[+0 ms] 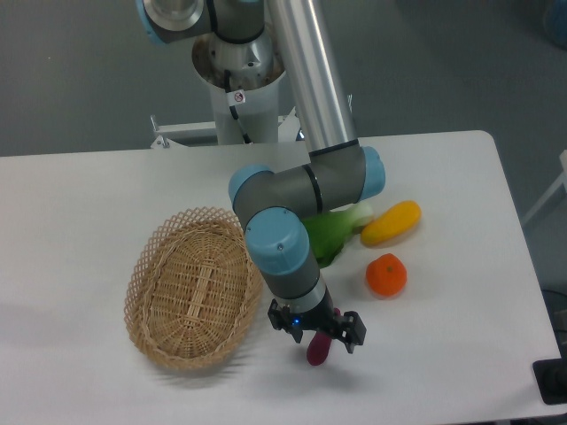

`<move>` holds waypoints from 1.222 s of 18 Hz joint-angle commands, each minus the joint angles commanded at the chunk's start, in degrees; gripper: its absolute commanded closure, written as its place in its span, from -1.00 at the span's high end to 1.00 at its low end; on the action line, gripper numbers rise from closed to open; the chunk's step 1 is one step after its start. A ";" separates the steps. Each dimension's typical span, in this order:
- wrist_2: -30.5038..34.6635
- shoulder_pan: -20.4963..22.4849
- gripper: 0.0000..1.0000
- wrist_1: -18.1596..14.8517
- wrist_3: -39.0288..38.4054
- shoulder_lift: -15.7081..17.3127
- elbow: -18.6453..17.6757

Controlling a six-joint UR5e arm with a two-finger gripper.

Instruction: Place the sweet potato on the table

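Note:
The sweet potato (316,351), a small dark purple-magenta piece, rests on the white table (443,372) near the front edge, just right of the basket. My gripper (319,335) hangs directly over it, pointing down. Its fingers (353,329) are spread apart on either side of the sweet potato's top and no longer pinch it, so the gripper is open. The middle of the sweet potato is hidden by the gripper body.
An oval wicker basket (193,288) lies to the left of the gripper. Behind the arm are a green leafy vegetable (332,232), a yellow elongated vegetable (391,222) and a round orange fruit (386,274).

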 joint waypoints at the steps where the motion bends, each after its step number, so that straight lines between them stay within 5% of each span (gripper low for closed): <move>1: 0.00 0.44 1.00 0.00 -0.08 0.61 0.26; 9: -0.79 7.72 1.00 -1.49 9.58 5.53 3.34; 22: -6.94 19.51 1.00 -22.58 36.73 15.12 3.34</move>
